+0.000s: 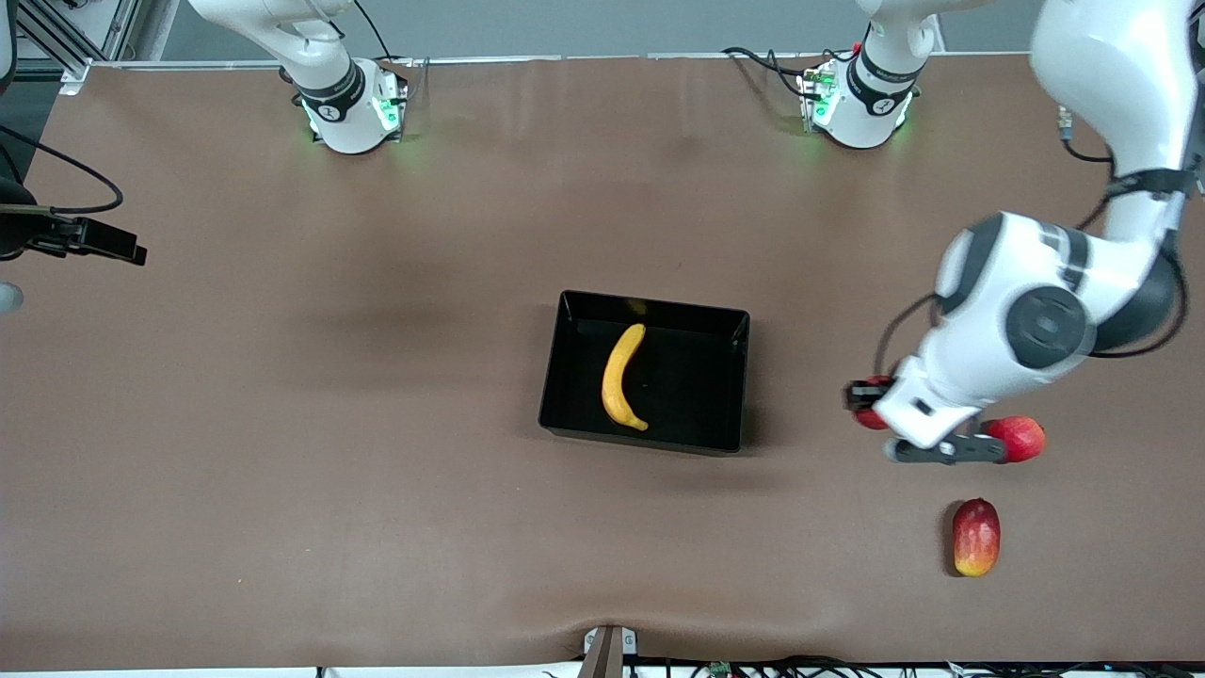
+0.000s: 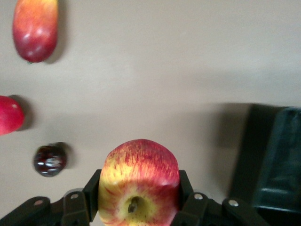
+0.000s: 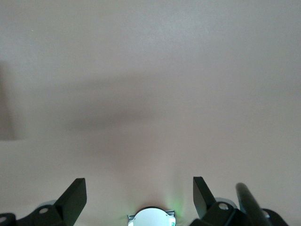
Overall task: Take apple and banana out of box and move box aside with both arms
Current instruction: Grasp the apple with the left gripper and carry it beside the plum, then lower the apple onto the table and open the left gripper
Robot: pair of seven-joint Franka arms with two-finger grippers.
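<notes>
On the brown table [image 1: 377,471], left gripper [image 2: 138,197] clasps the apple [image 2: 138,181] near a mango [image 1: 975,537]; right gripper [image 3: 139,195] gapes.

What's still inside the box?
Only the banana lies in the box; the rest of its floor shows bare black, nothing hidden. The apple is out, clamped in the left gripper over the table beside the box.

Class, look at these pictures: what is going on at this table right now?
The left gripper holds the apple in its jaws, up over the table at the left arm's end, beside the box. The banana lies in the box. A red-pink fruit, a mango and a small dark fruit lie on the table below it. The right gripper waits with jaws open over bare table.
</notes>
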